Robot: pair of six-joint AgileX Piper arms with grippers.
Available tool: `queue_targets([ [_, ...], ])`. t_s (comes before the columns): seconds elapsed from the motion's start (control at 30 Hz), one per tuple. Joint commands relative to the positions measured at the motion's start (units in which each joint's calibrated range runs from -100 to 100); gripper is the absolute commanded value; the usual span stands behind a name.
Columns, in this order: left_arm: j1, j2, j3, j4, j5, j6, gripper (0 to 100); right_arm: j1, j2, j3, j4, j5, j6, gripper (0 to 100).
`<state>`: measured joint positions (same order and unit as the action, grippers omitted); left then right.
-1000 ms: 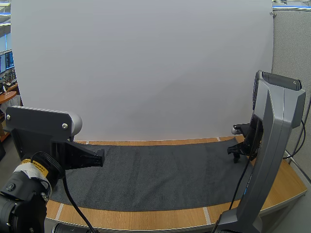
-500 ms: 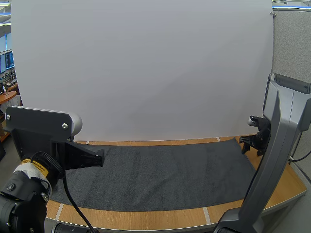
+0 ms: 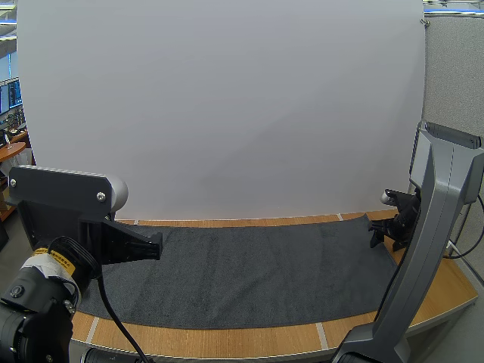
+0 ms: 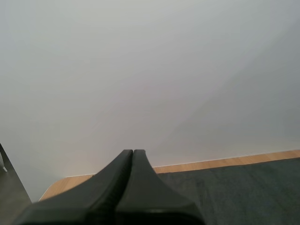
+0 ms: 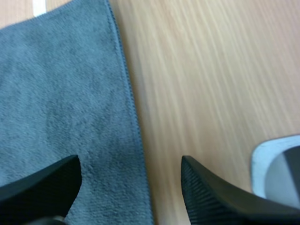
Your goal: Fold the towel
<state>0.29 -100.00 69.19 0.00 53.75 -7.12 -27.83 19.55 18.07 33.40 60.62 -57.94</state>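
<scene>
Near the counter's [image 3: 227,342] right edge, my right end effector [image 5: 129,168] stood apart astride the towel's [image 3: 257,272] hem; I judged a square descent advisable before pinching. My left end effector [image 4: 132,153] was together.

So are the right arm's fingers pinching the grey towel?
No, the right fingers stand wide apart over the edge of the flat dark grey cloth towel, pinching nothing.

Bright, soft, even light is falling across the towel [image 3: 249,272], leaving its dark pile matte. The white panel [image 3: 227,106] behind the towel is shading faintly greyer toward it. The table [image 3: 227,342] edge in front of the towel is bowing with lens distortion.
</scene>
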Motion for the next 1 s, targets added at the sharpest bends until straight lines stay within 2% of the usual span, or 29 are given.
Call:
queue_targets([
  [0.0, 0.13, 0.00, -0.49, -0.61, -0.58, 0.08, 0, -0.15, 0.91, 0.37, 3.42, 8.36, -1.27, 100],
  [0.07, 0.13, 0.00, -0.49, -0.61, -0.58, 0.08, 0, -0.15, 0.91, 0.37, 4.49, 10.93, -1.36, 100],
  [0.1, 0.13, 0.00, -0.49, -0.61, -0.58, 0.08, 0, -0.15, 0.91, 0.37, 4.59, 11.80, -1.36, 97],
  [0.23, 0.13, 0.00, -0.49, -0.61, -0.58, 0.08, 0, -0.15, 0.91, 0.37, 6.00, 16.46, -1.36, 61],
  [0.4, 0.13, 0.00, -0.49, -0.61, -0.58, 0.08, 0, -0.15, 0.91, 0.37, 7.54, 19.81, -2.54, 33],
  [0.47, 0.13, 0.00, -0.49, -0.61, -0.58, 0.08, 0, -0.15, 0.91, 0.37, 7.54, 19.96, -2.87, 8],
  [0.5, 0.13, 0.00, -0.49, -0.61, -0.58, 0.08, 0, -0.15, 0.91, 0.37, 7.54, 19.96, -3.13, 0],
  [0.73, 0.13, 0.00, -0.49, -0.61, -0.58, 0.08, 0, -0.15, 0.79, -0.25, 8.07, 21.33, -3.55, 0],
  [0.97, 0.13, 0.00, -0.49, -0.61, -0.58, 0.08, 0, 0.05, -3.47, -2.79, 10.55, 32.55, -3.91, 0],
])
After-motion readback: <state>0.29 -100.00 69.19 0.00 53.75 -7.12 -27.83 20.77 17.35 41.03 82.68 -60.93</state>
